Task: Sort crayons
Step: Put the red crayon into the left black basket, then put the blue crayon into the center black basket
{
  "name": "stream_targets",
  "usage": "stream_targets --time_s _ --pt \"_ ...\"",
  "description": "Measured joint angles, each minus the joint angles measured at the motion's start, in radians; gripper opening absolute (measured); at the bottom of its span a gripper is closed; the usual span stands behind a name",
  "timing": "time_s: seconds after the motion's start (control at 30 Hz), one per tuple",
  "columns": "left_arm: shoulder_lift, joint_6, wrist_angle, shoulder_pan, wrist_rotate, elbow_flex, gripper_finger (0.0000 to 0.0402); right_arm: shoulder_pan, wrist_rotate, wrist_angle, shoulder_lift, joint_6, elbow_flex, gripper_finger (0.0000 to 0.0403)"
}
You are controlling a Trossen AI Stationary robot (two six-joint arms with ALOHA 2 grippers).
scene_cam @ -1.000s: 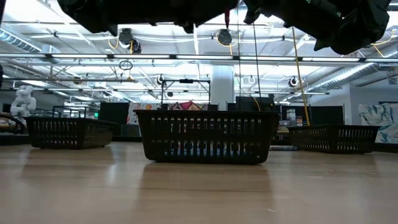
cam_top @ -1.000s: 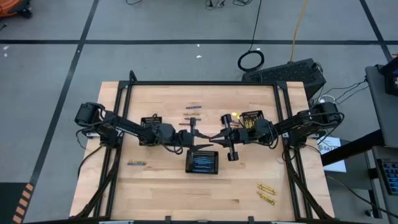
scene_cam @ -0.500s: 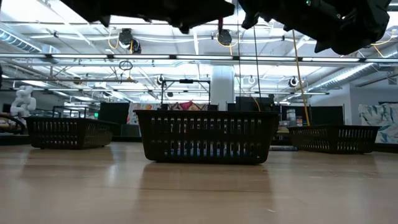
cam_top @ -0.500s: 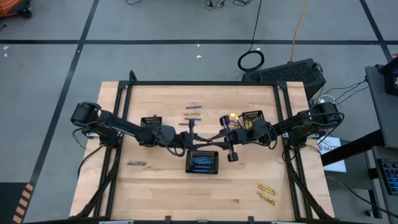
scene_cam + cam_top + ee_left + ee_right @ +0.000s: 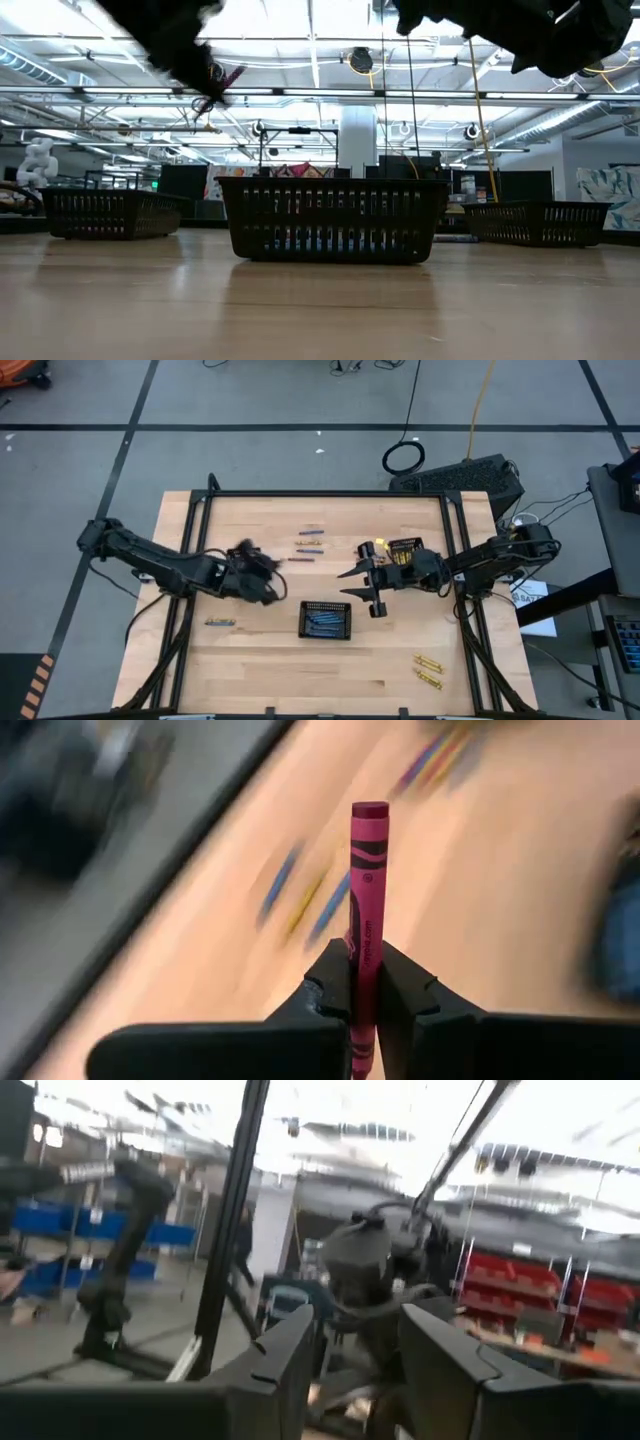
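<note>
My left gripper (image 5: 362,965) is shut on a magenta crayon (image 5: 367,880) and hangs above the table's left half (image 5: 262,575); the low view shows the crayon (image 5: 232,78) high in the air. My right gripper (image 5: 350,582) stands open over the table's middle with nothing between its fingers (image 5: 355,1370). A black tray (image 5: 325,620) near the middle holds blue crayons. Another tray (image 5: 405,548) at the right holds yellow and orange ones. Loose crayons lie flat on the table at the far middle (image 5: 309,538), the near left (image 5: 220,622) and the near right (image 5: 428,669). My left gripper pinches the magenta crayon near its lower end (image 5: 362,975) between its two fingertips. The crayon runs along the fingers and sticks out well past their tips, its flat end (image 5: 369,810) farthest out. It is lifted clear of the table.
A black frame (image 5: 320,495) borders the wooden table. The low view shows three black baskets: one ahead (image 5: 330,220), one at the picture's left (image 5: 110,212) and one at its right (image 5: 540,222). Bare wood lies along the near edge (image 5: 320,680).
The two grippers met over the table's middle. My left gripper shut on the magenta crayon, then drew back fast toward the table's left edge, turning as it went and carrying the crayon. My right gripper opened and stayed where it was.
</note>
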Motion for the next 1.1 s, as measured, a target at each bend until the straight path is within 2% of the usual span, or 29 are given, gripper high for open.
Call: stream_targets --time_s 0.1,0.17,0.23,0.33,0.53,0.67,0.9,1.1 --pt "-0.019 -0.353 -0.327 0.009 -0.009 -0.008 0.0013 0.0 0.042 -0.056 0.0 0.002 0.0 0.0129" --pt "-0.021 -0.552 -0.458 0.013 -0.007 -0.032 0.0013 0.0 0.049 -0.074 0.0 0.006 0.0 0.0126" --pt "-0.021 -0.688 -0.512 0.02 0.009 -0.072 0.0013 0.0 0.05 -0.079 0.0 0.006 0.0 0.0126" --pt "-0.02 -0.783 -0.499 0.04 0.071 -0.14 0.0013 0.0 0.049 -0.082 0.0 0.007 0.0 0.0126" --pt "-0.02 -0.808 -0.403 0.118 0.172 -0.234 0.0013 0.0 0.049 -0.088 0.0 0.008 0.0 0.0125" --pt "-0.02 -0.802 -0.355 0.172 0.193 -0.256 0.0021 0.0 0.049 -0.088 0.0 0.009 0.0 0.0125" --pt "-0.02 -0.764 -0.358 0.218 0.216 -0.265 0.0089 0.0 0.048 -0.093 0.0 0.009 -0.001 0.0125" --pt "-0.062 -0.669 -0.37 0.217 0.221 -0.241 0.0134 0.0 0.049 -0.093 0.0 0.009 -0.001 0.0125"
